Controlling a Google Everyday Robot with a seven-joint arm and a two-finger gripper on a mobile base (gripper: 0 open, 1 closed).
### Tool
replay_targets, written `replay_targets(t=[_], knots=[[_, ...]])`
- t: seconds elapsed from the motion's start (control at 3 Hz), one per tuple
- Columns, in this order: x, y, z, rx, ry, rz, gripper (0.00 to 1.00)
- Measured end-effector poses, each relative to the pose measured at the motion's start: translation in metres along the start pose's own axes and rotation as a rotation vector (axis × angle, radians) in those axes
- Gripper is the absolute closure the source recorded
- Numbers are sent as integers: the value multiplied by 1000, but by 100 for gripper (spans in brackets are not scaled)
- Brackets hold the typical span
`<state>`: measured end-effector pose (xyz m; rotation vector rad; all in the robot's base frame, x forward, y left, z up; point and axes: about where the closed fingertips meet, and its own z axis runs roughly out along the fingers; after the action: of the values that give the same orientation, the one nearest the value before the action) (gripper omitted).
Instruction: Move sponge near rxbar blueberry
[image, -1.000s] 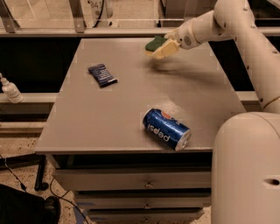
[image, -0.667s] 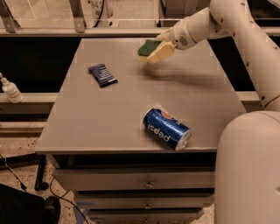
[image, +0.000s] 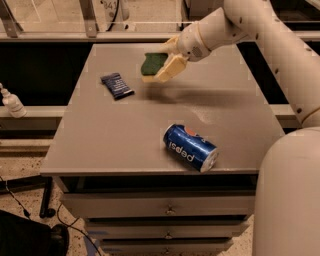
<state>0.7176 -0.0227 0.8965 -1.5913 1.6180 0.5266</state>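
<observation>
Tool (image: 162, 61): pinching the sponge (image: 151, 63), raised over the far middle of the table (image: 90, 150).
Snack bar (image: 117, 85): flat on the table, left of your tool in view and slightly nearer; long axis far-left to near-right.
Your move: I'd judge a short carry left and down, landing just beside it.
Can (image: 191, 147): well apart, near the front edge.

Cream jaws above grey table (image: 125, 132) clasp green sponge (image: 151, 63); navy rxbar blueberry (image: 117, 85)
</observation>
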Motion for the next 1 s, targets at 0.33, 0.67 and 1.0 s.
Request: replay_targets(t=[0.33,0.67,1.0], knots=[[-8,20,17,-52,-12,-60,100],[-9,26,29,-74,-20,-103,100],[-9,26,41,-91,-27,-127,82]])
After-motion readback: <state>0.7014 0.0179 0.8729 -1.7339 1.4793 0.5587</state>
